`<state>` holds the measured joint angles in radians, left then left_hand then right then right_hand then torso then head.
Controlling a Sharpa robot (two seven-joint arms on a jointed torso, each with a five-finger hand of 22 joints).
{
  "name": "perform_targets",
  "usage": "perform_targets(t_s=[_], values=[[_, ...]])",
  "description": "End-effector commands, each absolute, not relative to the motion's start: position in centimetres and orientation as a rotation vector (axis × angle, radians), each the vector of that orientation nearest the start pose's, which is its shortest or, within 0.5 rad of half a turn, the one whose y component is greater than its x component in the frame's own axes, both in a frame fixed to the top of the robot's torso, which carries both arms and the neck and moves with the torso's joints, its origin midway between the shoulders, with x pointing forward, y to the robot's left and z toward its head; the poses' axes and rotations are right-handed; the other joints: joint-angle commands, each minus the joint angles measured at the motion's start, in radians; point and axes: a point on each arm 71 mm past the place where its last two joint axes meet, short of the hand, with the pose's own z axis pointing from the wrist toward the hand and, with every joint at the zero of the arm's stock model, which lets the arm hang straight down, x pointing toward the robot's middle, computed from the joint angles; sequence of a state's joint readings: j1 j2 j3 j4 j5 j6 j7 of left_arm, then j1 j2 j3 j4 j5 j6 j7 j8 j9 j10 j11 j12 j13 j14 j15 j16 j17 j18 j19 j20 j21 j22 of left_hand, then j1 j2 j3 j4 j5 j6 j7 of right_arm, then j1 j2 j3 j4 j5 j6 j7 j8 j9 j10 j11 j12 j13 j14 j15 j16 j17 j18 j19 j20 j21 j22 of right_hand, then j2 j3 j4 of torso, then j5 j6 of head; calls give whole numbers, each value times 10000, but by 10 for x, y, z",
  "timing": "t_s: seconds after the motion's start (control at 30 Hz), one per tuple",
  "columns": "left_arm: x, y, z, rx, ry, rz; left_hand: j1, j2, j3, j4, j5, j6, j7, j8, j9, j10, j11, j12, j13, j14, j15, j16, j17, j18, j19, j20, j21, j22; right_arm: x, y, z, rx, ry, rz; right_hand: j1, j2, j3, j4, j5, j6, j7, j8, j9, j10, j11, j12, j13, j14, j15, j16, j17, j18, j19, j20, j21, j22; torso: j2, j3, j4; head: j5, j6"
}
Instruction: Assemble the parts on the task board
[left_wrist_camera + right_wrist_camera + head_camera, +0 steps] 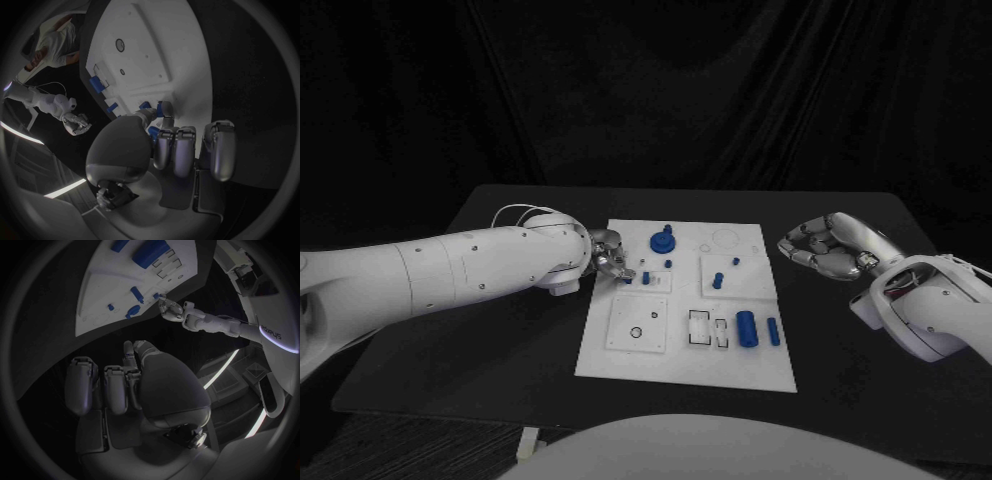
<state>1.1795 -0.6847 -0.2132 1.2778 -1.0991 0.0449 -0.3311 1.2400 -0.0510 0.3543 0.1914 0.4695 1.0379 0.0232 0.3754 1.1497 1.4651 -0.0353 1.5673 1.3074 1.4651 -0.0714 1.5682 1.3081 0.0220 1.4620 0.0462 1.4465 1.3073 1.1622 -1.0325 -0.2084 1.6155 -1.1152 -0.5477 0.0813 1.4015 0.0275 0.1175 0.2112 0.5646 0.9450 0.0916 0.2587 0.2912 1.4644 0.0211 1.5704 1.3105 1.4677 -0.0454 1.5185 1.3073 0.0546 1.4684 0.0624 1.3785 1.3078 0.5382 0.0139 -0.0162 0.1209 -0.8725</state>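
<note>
Our left hand (607,262) sits at the board's (678,362) nine o'clock edge, pinching a small blue part (161,108) between fingertips. We judge it light, rigid and slippery, so we grip its sides. Our right hand (828,246) hovers at three o'clock, curled and empty.

— What sort of place was it?
— A robot lab or test studio. A black table (488,340) stood before black drapes (661,90), carrying a white task board (687,366) with blue parts (747,328).
</note>
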Motion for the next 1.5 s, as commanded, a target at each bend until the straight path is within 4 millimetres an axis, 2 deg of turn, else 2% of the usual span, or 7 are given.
perform_targets(t_s=[0.03, 0.23, 0.57, 1.5], values=[[485, 207, -300, -1099, 23481, -4250, 143, -113, 522, -375, 20, 30, -49, -60, 18, 1057, -42, 35, 2634, 1057, -36, 26, 2627, 129, 27, -74, 12, 2172, 431, -272, -239, 1930, 16827, 7560, 87, 17, 44, 12, 53, 54, 27, -64, -12, 1064, -55, 4, 2603, 879, -75, -65, 2001, -79, 293, -69, -22, 2007, 1, 1, 3, -16, -1], [485, 207, -300, -1111, 23412, -4305, 110, -185, 778, -484, -102, 39, -32, -55, 36, 1057, -31, 35, 2634, 1057, -25, 26, 2627, 126, 37, -67, 23, 2176, 431, -272, -239, 1932, 16824, 7557, 82, 13, 63, -5, 55, 53, 32, -62, -11, 1064, -51, 4, 2603, 878, -71, -68, 1997, -79, 292, -68, -25, 2006, -2, 1, 0, -22, -1], [485, 206, -299, -1135, 23287, -4409, 137, -281, 1162, -735, -104, 67, -14, -32, 73, 1057, -23, 35, 2634, 1057, -21, 26, 2627, 122, 53, -62, 42, 2181, 431, -272, -239, 1939, 16830, 7544, 82, 13, 63, -5, 55, 53, 32, -62, -11, 1064, -51, 4, 2603, 878, -71, -68, 1997, -79, 292, -68, -25, 2006, -3, 0, -7, 10, -1], [484, 205, -292, -1294, 22317, -5176, 139, -369, 1377, -904, -161, 66, 9, -40, 79, 1057, -12, 35, 2634, 1057, -19, 26, 2627, 120, 61, -58, 51, 2184, 432, -274, -240, 1973, 16837, 7468, 67, 4, 81, -21, 56, 54, 36, -59, -9, 1064, -47, 4, 2603, 875, -68, -83, 1981, -79, 293, -65, -26, 2006, -3, -1, -3, 11, -1]])
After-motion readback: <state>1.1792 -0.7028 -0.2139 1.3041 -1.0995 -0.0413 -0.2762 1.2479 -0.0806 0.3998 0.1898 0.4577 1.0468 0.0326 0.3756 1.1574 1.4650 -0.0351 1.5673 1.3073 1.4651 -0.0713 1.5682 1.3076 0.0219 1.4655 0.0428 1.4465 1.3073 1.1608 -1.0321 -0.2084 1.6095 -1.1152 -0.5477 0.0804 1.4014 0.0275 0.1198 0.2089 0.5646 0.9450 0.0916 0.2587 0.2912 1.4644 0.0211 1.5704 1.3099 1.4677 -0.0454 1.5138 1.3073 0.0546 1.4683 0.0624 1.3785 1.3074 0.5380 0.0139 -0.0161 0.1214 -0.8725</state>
